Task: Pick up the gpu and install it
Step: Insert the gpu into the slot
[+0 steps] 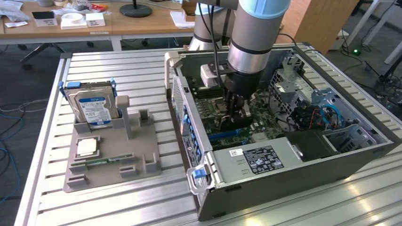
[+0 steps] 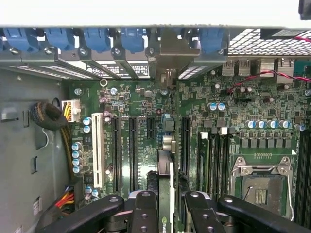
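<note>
The gripper [image 2: 166,201] is clamped on the gpu [image 2: 165,167], held edge-on between its fingers. Directly beneath them lies the motherboard [image 2: 141,97].

A silver ribbed aluminium table [image 1: 113,207] fills the foreground, with bright glare at its near corner on the exterior view's right. Beyond its far edge stand pale wooden desks [image 1: 157,23] and a tall light-wood cabinet [image 1: 314,21]. Off its left edge, blue and white cables [image 1: 9,136] trail over the grey floor [image 1: 16,77].
</note>
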Tool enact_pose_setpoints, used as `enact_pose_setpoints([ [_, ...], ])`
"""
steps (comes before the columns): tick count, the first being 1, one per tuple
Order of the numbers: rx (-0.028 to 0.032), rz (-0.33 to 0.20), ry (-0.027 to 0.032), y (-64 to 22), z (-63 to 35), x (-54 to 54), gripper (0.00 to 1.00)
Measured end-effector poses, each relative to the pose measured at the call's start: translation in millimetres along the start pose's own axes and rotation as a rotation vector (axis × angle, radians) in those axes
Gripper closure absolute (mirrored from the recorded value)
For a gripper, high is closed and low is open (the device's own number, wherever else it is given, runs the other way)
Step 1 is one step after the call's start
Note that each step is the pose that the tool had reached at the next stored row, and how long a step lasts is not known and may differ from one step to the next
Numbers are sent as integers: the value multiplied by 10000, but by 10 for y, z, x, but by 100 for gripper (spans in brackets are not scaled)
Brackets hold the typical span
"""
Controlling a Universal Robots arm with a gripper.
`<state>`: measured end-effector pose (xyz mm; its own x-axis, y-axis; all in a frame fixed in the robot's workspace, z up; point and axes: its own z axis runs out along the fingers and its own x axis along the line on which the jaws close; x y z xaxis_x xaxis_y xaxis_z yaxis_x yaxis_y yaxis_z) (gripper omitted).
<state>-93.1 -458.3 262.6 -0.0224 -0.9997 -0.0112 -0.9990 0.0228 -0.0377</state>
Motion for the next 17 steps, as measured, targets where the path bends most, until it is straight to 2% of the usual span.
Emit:
enact_pose_setpoints([
  [6, 2, 100, 32, 0, 0, 0, 74],
  [17, -19, 101, 34, -1, 0, 0, 74],
])
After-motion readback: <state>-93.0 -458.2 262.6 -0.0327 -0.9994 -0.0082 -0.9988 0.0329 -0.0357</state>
